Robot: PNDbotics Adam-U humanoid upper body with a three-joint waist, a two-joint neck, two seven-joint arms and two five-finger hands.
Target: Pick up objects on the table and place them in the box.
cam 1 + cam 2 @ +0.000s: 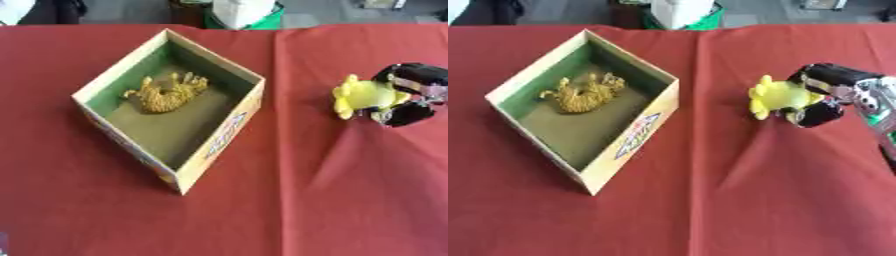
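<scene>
One toy in hand: a yellow soft toy (776,97) sits at the right of the desk, well apart from the box, with rounded lobes sticking out to the left and far side.
Toy relative to hand: it lies at the left end of the right hand (822,95), pressed between a black part on its far side and another black part on its near side.
Hand state: the right hand's fingers (815,114) are curled round the yellow soft toy, pinching it from two sides; whether the toy rests on the cloth or is just above it cannot be told.
Hand pose: the right hand comes in from the right edge, its silver wrist to the right, palm end pointing left toward the box.
Box: an open cardboard box (224,134) stands left of centre, turned cornerwise, its near corner pointing at the viewer, with printed lettering on its right outer wall.
Inside the box: a tan striped toy animal (166,93) lies on the floor of the box toward its far-left corner.
Desk: a red cloth (332,200) covers the desk, with a crease running from far to near just right of the box.
</scene>
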